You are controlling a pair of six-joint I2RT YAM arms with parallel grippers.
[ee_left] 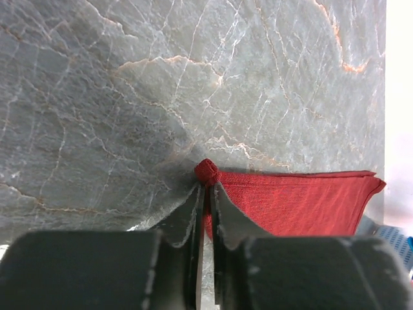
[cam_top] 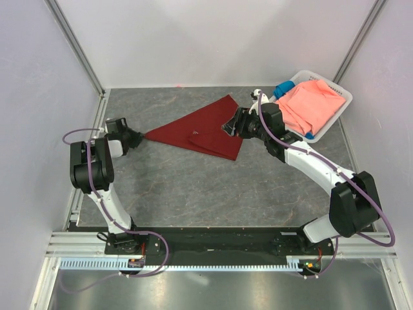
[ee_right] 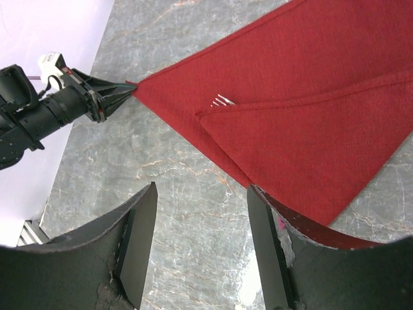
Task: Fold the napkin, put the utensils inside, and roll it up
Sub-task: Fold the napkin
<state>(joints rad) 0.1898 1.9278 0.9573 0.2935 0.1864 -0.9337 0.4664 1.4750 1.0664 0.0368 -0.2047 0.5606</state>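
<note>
The maroon napkin (cam_top: pixel 200 129) lies on the table as a long triangle with a flap folded over its right part; it also shows in the right wrist view (ee_right: pixel 290 90). Silvery fork tines of the utensils (ee_right: pixel 222 100) peek from under the flap's edge; the rest is hidden. My left gripper (cam_top: pixel 137 137) is shut on the napkin's left corner (ee_left: pixel 208 171), low at the table. My right gripper (cam_top: pixel 229 126) is open and empty above the napkin's right side, with bare table between its fingers (ee_right: pixel 139 219).
A white basket (cam_top: pixel 342 97) at the back right holds a salmon-pink cloth (cam_top: pixel 313 106) and a small blue cloth (cam_top: pixel 282 89). Grey marble table (cam_top: pixel 213 187) lies in front of the napkin. White walls close in the sides.
</note>
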